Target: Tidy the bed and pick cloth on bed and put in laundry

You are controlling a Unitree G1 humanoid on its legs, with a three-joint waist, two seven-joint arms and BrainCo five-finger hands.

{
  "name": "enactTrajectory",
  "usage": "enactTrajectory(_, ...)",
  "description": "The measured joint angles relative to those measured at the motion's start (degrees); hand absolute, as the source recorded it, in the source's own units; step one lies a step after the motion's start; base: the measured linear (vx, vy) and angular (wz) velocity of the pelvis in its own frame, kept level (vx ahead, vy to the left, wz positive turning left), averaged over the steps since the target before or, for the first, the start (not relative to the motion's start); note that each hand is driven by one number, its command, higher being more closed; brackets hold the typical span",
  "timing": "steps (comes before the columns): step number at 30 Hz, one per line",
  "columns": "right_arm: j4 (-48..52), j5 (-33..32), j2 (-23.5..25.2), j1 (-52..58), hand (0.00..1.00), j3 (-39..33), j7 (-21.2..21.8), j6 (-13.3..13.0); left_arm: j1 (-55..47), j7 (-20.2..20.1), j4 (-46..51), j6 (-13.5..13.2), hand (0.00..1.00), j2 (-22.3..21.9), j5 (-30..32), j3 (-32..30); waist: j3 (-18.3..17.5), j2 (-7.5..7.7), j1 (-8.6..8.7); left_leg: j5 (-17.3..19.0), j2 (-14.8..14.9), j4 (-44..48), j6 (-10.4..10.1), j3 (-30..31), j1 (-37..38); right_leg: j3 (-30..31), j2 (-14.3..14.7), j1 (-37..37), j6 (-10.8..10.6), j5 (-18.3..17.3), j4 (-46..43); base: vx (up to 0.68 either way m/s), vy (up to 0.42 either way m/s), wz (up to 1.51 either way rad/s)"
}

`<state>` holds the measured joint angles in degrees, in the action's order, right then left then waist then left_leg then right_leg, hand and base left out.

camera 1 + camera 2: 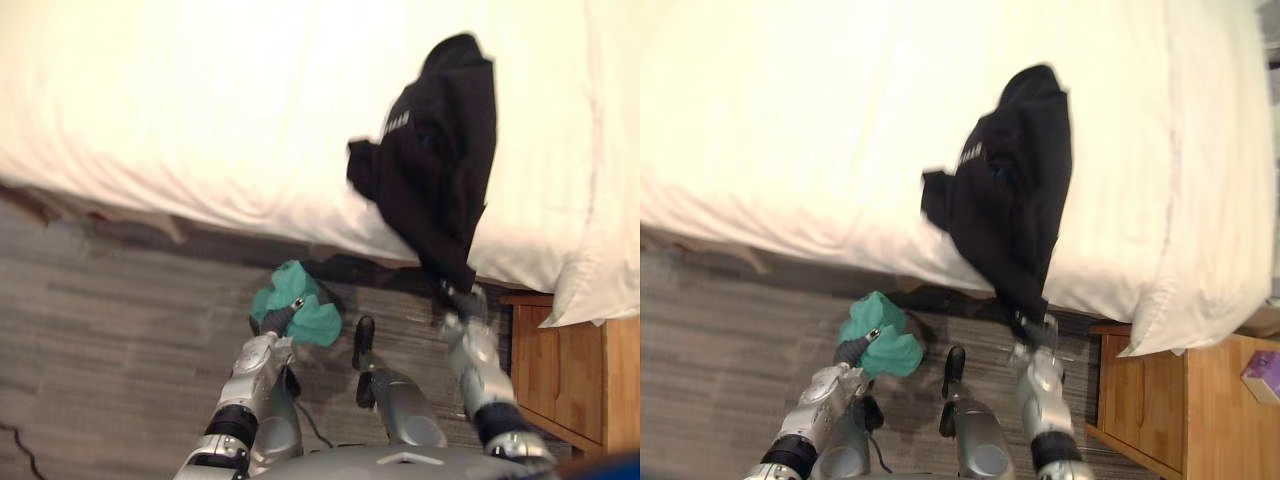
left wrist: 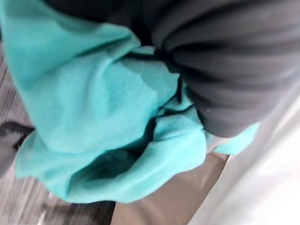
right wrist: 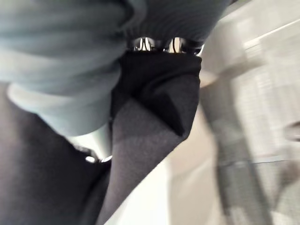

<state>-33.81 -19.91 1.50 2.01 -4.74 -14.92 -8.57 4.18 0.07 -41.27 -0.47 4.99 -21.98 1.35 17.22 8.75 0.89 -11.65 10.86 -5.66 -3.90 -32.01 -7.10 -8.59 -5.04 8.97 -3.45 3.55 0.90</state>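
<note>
Left hand (image 1: 277, 321) clutches one teal cloth (image 1: 308, 312), right hand (image 1: 461, 300) grips one black garment (image 1: 440, 150) trailing off one white bed (image 1: 200, 100).

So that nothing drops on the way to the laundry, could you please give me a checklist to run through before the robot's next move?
1. Teal cloth at left hand: ok, bunched against it, off the floor.
2. Right hand on black garment: ok, fingers pinch its lower end.
3. Black garment clear of the bed: not ok, most of it lies there.
4. Where the laundry basket stands: cannot tell.
5. Wooden nightstand beside the right arm: ok, apart.
</note>
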Motion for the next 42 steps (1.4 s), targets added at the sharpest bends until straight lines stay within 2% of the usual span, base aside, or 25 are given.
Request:
enactTrajectory(3, -4.4, 0.5, 0.4, 5.3, 1.00, -2.1, 2.3, -0.9, -3.1, 0.7, -3.7, -0.4, 1.00, -0.4, 0.0, -1.5, -3.6, -1.33, 0.90, 1.6, 0.0, -0.3, -1.1, -0.7, 5.1, 1.1, 0.0, -4.3, -0.3, -2.0, -0.4, 0.15, -0.022, -0.13)
enactTrajectory(5, -8.9, 2.8, 0.3, 7.7, 1.00, -4.7, 4.2, -1.2, -6.2, 0.9, -7.4, -1.0, 1.00, -1.0, 0.0, -2.2, -6.2, -3.42, 1.69, 2.8, -0.1, -0.4, -1.7, -0.9, 8.6, 1.6, -0.1, -6.8, -0.6, -4.4, -2.1, 0.09, -0.012, -0.01)
enactTrajectory(8, -16.3, 6.0, 0.3, 10.0, 1.00, -9.9, 7.4, -0.6, -8.8, 1.1, -11.4, -1.5, 1.00, -2.6, 0.1, -6.2, -8.6, -6.22, 1.73, 4.0, -0.4, -0.4, -2.0, -1.5, 12.4, 1.5, -0.7, -10.0, -1.1, -6.3, -2.9, 0.07, 0.003, 0.02)
enactTrajectory(10, -18.4, 8.1, -0.3, 10.8, 1.00, -12.5, 8.6, 0.1, -9.3, 1.1, -12.5, -1.4, 1.00, -3.6, 0.1, -7.8, -9.5, -7.21, 1.31, 4.6, -0.8, -0.4, -2.1, -1.9, 14.3, 1.5, -1.1, -11.7, -1.4, -6.9, -3.3, 0.05, 0.020, -0.03)
enactTrajectory(13, -19.3, 14.5, -1.6, 13.3, 1.00, -13.9, 13.2, 5.2, -10.3, 0.2, -13.7, -0.9, 1.00, -4.4, 0.9, -11.9, -10.8, -7.74, 1.24, 5.9, -1.6, -0.4, -2.1, -1.3, 16.4, -0.2, -2.4, -14.2, -1.9, -8.5, -4.2, 0.01, 0.025, 0.22)
enactTrajectory(16, -20.2, 22.1, -2.1, 15.0, 1.00, -15.7, 19.2, 14.8, -11.1, -1.0, -13.4, -0.4, 1.00, -4.6, 2.4, -14.7, -11.8, -7.04, 1.07, 6.4, -3.3, -0.5, -1.6, 2.5, 16.3, -3.8, -4.5, -15.7, -2.3, -10.7, -6.5, 0.03, 0.035, 0.64)
enactTrajectory(18, -21.2, 26.8, -1.9, 16.4, 1.00, -16.0, 22.3, 17.9, -11.5, -1.7, -13.4, 0.1, 1.00, -4.3, 3.3, -15.6, -12.3, -6.31, 0.60, 7.0, -5.0, -0.5, -0.7, 6.2, 16.0, -5.1, -6.3, -16.8, -3.1, -12.8, -9.8, 0.08, 0.036, 0.95)
enactTrajectory(19, -21.4, 28.4, -1.8, 17.5, 1.00, -15.7, 23.5, 19.0, -11.7, -2.0, -13.1, 0.1, 1.00, -4.3, 3.5, -15.6, -12.5, -6.86, 0.29, 7.4, -5.4, -0.5, -0.1, 9.3, 15.9, -3.2, -6.8, -16.6, -2.3, -13.7, -13.4, 0.10, 0.022, 1.17)
enactTrajectory(21, -21.4, 28.6, -1.7, 18.7, 1.00, -14.5, 24.7, 19.6, -11.8, -2.3, -13.2, 0.1, 1.00, -4.3, 4.7, -15.7, -12.2, -6.59, 0.93, 7.5, -6.0, -0.5, 0.1, 12.8, 15.8, 1.5, -6.4, -16.3, -1.6, -13.7, -18.3, 0.10, 0.043, 1.48)
enactTrajectory(22, -21.8, 29.7, -1.1, 20.3, 1.00, -13.7, 26.1, 20.2, -12.6, -2.2, -12.7, 0.1, 1.00, -4.1, 5.1, -17.3, -13.2, -6.06, 1.19, 7.5, -6.0, -0.5, 0.1, 15.9, 14.9, 6.2, -5.4, -16.5, 0.0, -14.0, -21.1, 0.11, 0.014, 1.63)
enactTrajectory(24, -21.8, 32.7, -0.5, 20.4, 1.00, -13.1, 26.6, 20.0, -13.6, -2.0, -11.4, 0.1, 1.00, -3.8, 5.0, -18.3, -13.7, -5.35, 0.60, 7.4, -6.1, -0.4, 0.2, 17.1, 13.4, 6.1, -5.4, -16.8, 0.6, -14.4, -20.7, 0.09, -0.119, 1.07)
enactTrajectory(26, -21.7, 35.5, -1.2, 18.8, 1.00, -11.0, 27.4, 18.2, -14.9, -1.3, -11.1, 0.0, 1.00, -3.5, 5.1, -18.3, -13.7, -5.02, -0.82, 6.9, -6.1, -0.4, 0.6, 18.3, 10.9, 4.1, -5.4, -16.9, 0.7, -14.6, -18.2, 0.04, -0.128, 0.56)
enactTrajectory(30, -21.8, 37.2, -3.0, 17.8, 1.00, -8.0, 27.5, 17.4, -15.4, -1.2, -10.3, -1.2, 1.00, -3.2, 2.8, -16.6, -13.7, -5.27, -1.58, 2.4, -7.8, -0.4, 1.6, 24.4, 7.1, -3.2, -6.5, -18.2, -0.2, -16.5, -17.7, 0.02, -0.109, 0.92)
enactTrajectory(31, -21.8, 37.0, -3.2, 17.9, 1.00, -8.0, 26.9, 17.0, -15.7, -1.4, -9.1, -1.1, 1.00, -3.4, 2.5, -16.3, -13.6, -5.36, -1.52, 2.8, -8.5, -0.4, 2.8, 26.6, 6.2, -6.7, -7.0, -19.2, -0.3, -16.6, -18.5, 0.04, -0.101, 1.67)
enactTrajectory(32, -21.9, 36.8, -3.0, 17.9, 1.00, -8.2, 26.2, 17.0, -16.3, -1.7, -7.6, -1.0, 1.00, -3.3, 2.6, -16.1, -13.5, -4.98, -1.48, 6.5, -8.9, -0.4, 8.1, 21.7, 5.9, -11.1, -8.0, -21.0, -0.2, -16.4, -18.1, 0.07, -0.074, 1.88)
enactTrajectory(33, -21.9, 36.8, -3.0, 17.9, 1.00, -8.3, 25.7, 16.8, -16.4, -1.8, -6.9, -0.9, 1.00, -3.3, 2.7, -16.1, -13.4, -4.72, -1.39, 9.2, -9.1, -0.3, 11.2, 18.3, 5.9, -13.3, -8.5, -22.2, 0.2, -15.4, -17.6, 0.13, -0.036, 2.18)
enactTrajectory(34, -22.0, 35.8, -3.2, 17.9, 1.00, -8.4, 25.1, 16.6, -16.2, -2.4, -6.1, -1.0, 1.00, -3.5, 3.1, -16.2, -13.2, -3.23, -1.28, 12.2, -9.2, 1.8, 14.2, 13.0, 5.3, -16.2, -9.4, -23.3, 0.9, -14.0, -17.8, 0.19, 0.010, 2.43)
enactTrajectory(35, -21.8, 33.6, -4.0, 17.9, 1.00, -8.7, 24.3, 15.4, -15.5, -2.8, -4.9, -0.9, 1.00, -3.4, 3.5, -16.0, -12.4, -4.54, -1.44, 11.9, -8.3, 8.2, 14.9, 9.0, 3.5, -18.7, -10.6, -24.2, 1.2, -13.9, -21.6, 0.19, 0.026, 2.36)
enactTrajectory(36, -21.5, 32.4, -5.1, 17.7, 1.00, -9.1, 24.1, 14.4, -16.3, -2.8, -4.7, -0.9, 1.00, -4.8, 3.6, -15.8, -11.5, -6.41, -1.62, 10.5, -7.7, 8.7, 15.6, 9.3, 3.6, -19.7, -10.1, -24.2, 1.2, -14.1, -25.0, 0.11, 0.015, 2.29)
enactTrajectory(37, -22.1, 30.2, -6.4, 16.5, 1.00, -10.3, 23.7, 13.6, -16.3, -2.8, -5.0, -0.9, 1.00, -5.6, 4.4, -15.6, -11.0, -8.65, -0.34, 6.2, -7.7, 7.7, 14.4, 12.5, 3.3, -18.9, -9.2, -24.3, -0.1, -17.9, -26.0, 0.02, -0.034, 1.94)
enactTrajectory(38, -22.3, 28.1, -6.6, 14.1, 1.00, -10.9, 23.4, 12.0, -16.0, -2.8, -5.7, -0.9, 1.00, -5.6, 5.4, -15.5, -10.9, -8.75, 0.01, 5.9, -9.4, 5.5, 14.7, 13.8, 2.9, -18.2, -6.7, -23.5, 0.3, -20.8, -16.2, -0.02, -0.044, 1.68)
enactTrajectory(39, -22.2, 27.5, -6.3, 12.4, 1.00, -11.0, 23.4, 10.8, -15.5, -2.9, -5.8, -0.9, 1.00, -5.2, 5.7, -15.3, -10.7, -8.27, -0.13, 6.1, -10.4, 4.6, 14.4, 12.9, 2.7, -18.6, -5.9, -23.0, 0.5, -19.9, -11.1, -0.03, -0.038, 1.64)
enactTrajectory(40, -22.4, 27.1, -5.7, 10.1, 1.00, -12.2, 23.3, 9.0, -14.4, -3.3, -7.5, -0.6, 1.00, -4.2, 6.5, -14.3, -10.5, -7.55, 0.94, 7.1, -11.5, 4.2, 12.9, 11.3, 2.6, -22.3, -6.7, -24.8, -1.3, -19.2, -7.6, 0.01, 0.025, 1.36)
enactTrajectory(41, -22.9, 26.8, -5.1, 8.6, 1.00, -13.5, 23.3, 7.9, -13.9, -3.7, -7.7, -0.2, 1.00, -3.6, 7.2, -13.6, -10.8, -6.84, 1.24, 7.7, -11.4, 6.0, 12.7, 9.2, 2.0, -26.0, -8.0, -25.5, -2.5, -18.5, -7.2, 0.03, 0.049, 1.54)
enactTrajectory(42, -23.5, 26.8, -4.8, 6.3, 1.00, -13.7, 23.2, 6.9, -13.9, -4.5, -7.6, -0.2, 1.00, -3.3, 7.7, -12.9, -10.6, -7.22, 0.75, 7.9, -10.6, 9.7, 12.2, 7.4, 1.8, -28.5, -9.2, -26.0, -3.0, -18.5, -8.2, 0.08, 0.057, 1.25)
